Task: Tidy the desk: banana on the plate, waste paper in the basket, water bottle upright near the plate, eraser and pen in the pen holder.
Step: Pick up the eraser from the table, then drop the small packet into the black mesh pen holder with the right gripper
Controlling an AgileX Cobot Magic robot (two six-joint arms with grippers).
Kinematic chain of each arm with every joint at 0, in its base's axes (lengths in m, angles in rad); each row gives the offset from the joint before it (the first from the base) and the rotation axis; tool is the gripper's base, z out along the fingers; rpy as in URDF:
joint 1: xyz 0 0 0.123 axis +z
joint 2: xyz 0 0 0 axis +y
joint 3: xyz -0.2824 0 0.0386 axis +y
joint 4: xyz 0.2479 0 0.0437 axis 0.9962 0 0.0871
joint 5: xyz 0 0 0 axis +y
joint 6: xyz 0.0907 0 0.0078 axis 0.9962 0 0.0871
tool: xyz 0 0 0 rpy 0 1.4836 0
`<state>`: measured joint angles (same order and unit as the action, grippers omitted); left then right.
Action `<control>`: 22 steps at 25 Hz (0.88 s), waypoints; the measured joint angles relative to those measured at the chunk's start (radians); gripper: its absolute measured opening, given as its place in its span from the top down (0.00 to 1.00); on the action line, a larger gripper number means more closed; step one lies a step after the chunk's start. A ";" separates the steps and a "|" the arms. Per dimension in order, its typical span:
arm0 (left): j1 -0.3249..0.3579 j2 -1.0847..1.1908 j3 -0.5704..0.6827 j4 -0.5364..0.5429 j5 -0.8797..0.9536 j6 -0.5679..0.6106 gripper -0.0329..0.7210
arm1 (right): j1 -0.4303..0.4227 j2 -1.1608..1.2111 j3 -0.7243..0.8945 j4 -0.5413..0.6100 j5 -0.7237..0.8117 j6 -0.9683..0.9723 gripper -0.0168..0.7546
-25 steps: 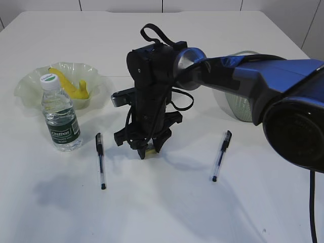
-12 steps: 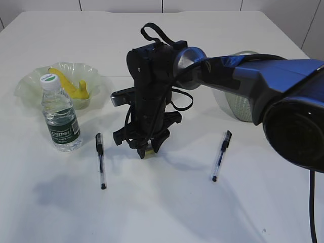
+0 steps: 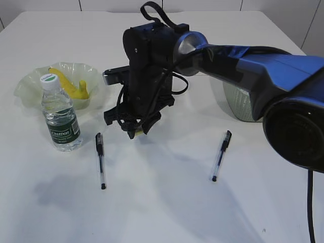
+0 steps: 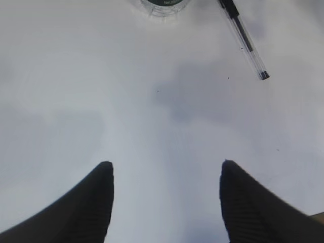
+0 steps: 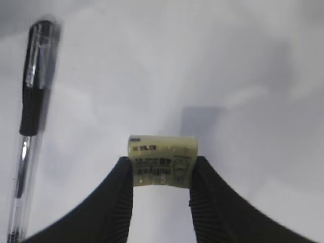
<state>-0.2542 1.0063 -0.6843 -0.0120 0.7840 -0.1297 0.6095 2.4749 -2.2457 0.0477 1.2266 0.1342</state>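
My right gripper (image 3: 135, 131) reaches across the middle and is shut on a small yellowish eraser (image 5: 162, 159), held clear of the table between its fingers (image 5: 124, 187). One pen (image 3: 99, 159) lies just left of it, and a second pen (image 3: 221, 154) lies to the right. The banana (image 3: 71, 83) rests in the clear wavy plate (image 3: 30, 86). The water bottle (image 3: 59, 114) stands upright in front of the plate. My left gripper (image 4: 167, 167) is open over bare table, with the bottle's base (image 4: 164, 4) and a pen (image 4: 243, 35) ahead. Waste paper is out of view.
A pale green mesh container (image 3: 240, 104) stands at the right, partly hidden behind the right arm (image 3: 243, 61); I cannot tell whether it is the basket or the pen holder. The white table (image 3: 162, 212) extends to the front.
The right gripper closed on the eraser, then lifted it off the table and moved up and to the left. The left gripper stayed as it was.
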 joint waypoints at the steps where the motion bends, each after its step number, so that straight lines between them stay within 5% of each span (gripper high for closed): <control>1: 0.000 0.000 0.000 0.000 0.000 0.000 0.35 | 0.000 0.000 -0.010 0.002 0.000 0.000 0.64; 22: 0.000 0.000 0.000 0.000 -0.002 0.000 0.35 | -0.040 -0.064 -0.050 -0.083 0.006 0.000 0.64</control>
<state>-0.2542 1.0063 -0.6843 -0.0120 0.7823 -0.1297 0.5693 2.4107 -2.2956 -0.0357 1.2327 0.1342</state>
